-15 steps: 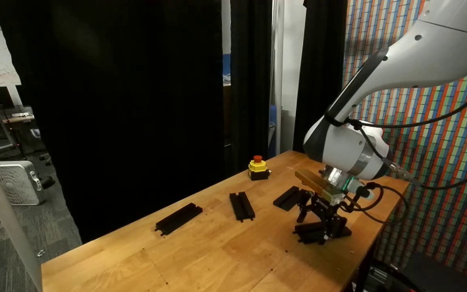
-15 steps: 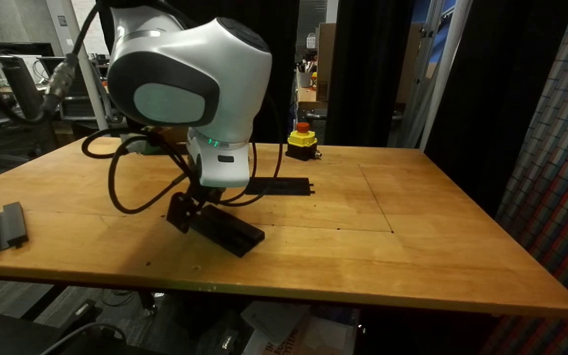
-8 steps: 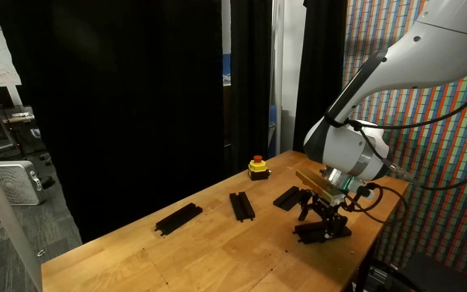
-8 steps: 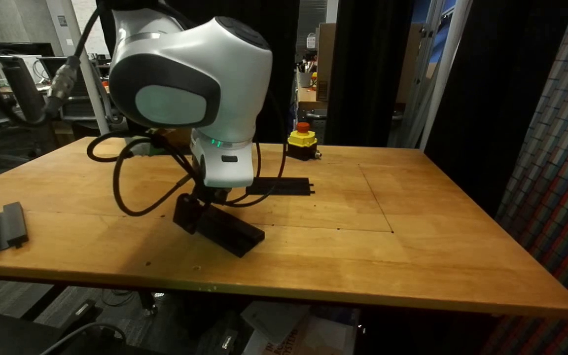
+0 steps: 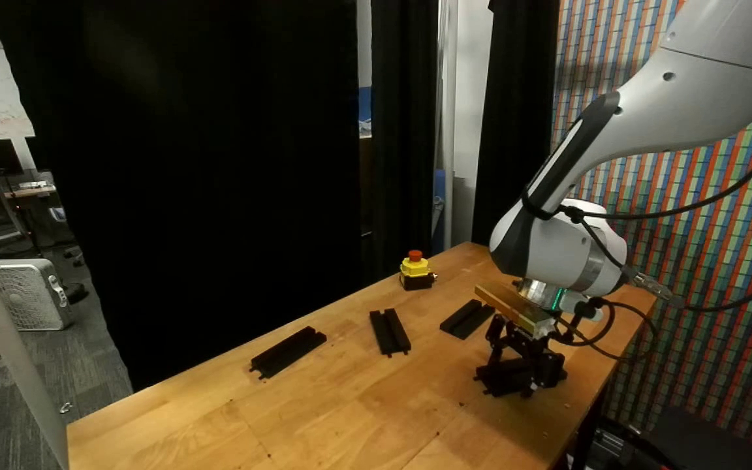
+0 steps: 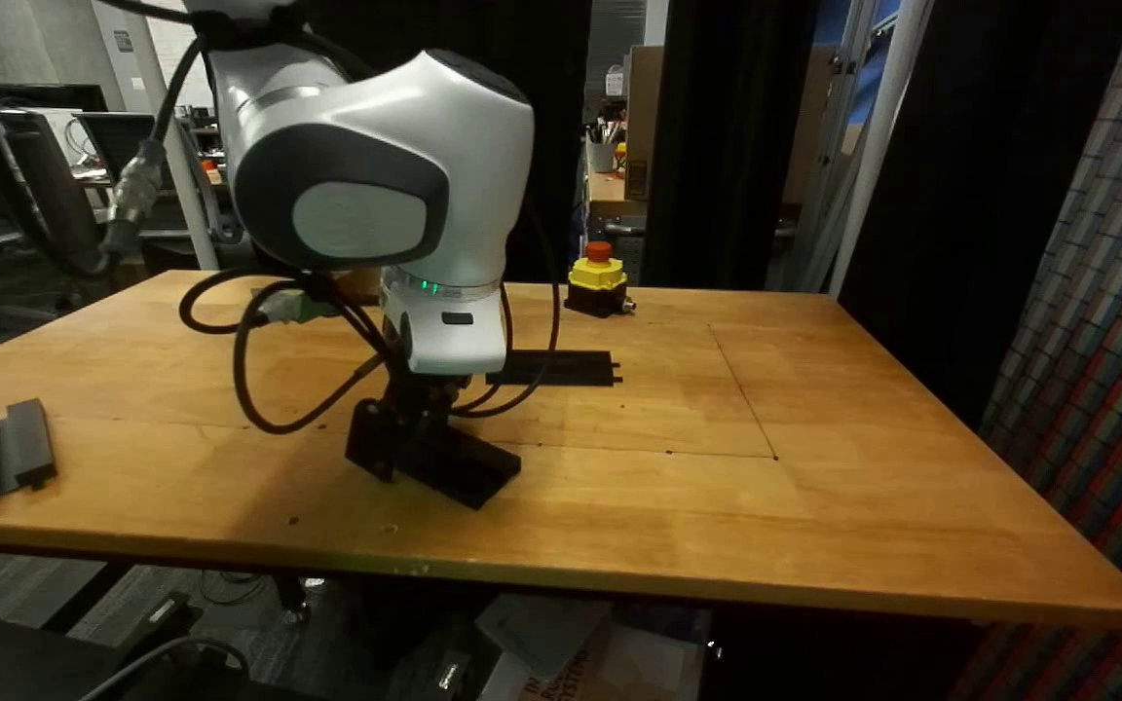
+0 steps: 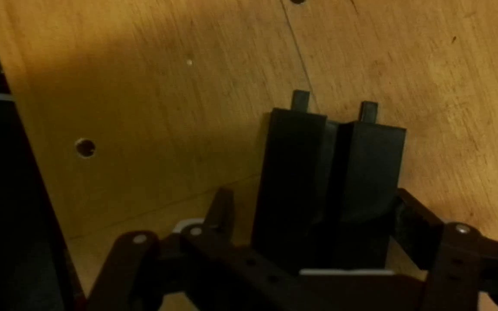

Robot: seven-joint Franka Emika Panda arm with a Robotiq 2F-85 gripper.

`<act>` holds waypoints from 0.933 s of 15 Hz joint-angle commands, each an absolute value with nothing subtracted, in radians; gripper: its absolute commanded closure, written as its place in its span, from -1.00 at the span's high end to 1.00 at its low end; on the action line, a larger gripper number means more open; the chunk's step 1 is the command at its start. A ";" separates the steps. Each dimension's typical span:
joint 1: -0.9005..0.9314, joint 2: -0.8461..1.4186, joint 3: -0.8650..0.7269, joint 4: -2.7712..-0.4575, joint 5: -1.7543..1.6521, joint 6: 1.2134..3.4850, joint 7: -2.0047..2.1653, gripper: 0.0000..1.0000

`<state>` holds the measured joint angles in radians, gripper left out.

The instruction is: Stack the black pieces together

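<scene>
A black grooved piece (image 7: 294, 164) lies flat on the wooden table, with two small tabs at its far end. It shows under the arm in both exterior views (image 5: 510, 378) (image 6: 468, 469). My gripper (image 7: 313, 201) is open and low, with its fingers (image 7: 419, 231) on either side of this piece. A gap shows between the left finger and the piece; the right finger is at or close to its edge. Other black pieces lie apart in an exterior view: one near the gripper (image 5: 466, 318), one in the middle (image 5: 390, 331) and one farther left (image 5: 288, 352).
A yellow and black box with a red button (image 5: 416, 271) stands at the back of the table. In an exterior view, a black piece (image 6: 580, 368) lies behind the arm and another (image 6: 1, 453) lies at the far left. The table's edge (image 7: 37, 157) runs along the wrist view's left.
My gripper has come lower, down around the black piece, and has moved a little right in an exterior view. The piece looks shifted very slightly. The other pieces have not moved.
</scene>
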<state>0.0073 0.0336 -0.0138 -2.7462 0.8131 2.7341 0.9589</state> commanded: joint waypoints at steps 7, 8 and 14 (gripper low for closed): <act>-0.030 -0.022 -0.057 -2.754 0.398 2.734 1.240 -0.04; -0.044 -0.028 -0.071 -2.748 0.329 2.720 1.256 -0.04; -0.135 -0.072 -0.135 -2.626 0.027 2.601 1.121 -0.04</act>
<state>-0.1030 -0.0373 -0.1185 -2.7042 0.0905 2.6766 1.2308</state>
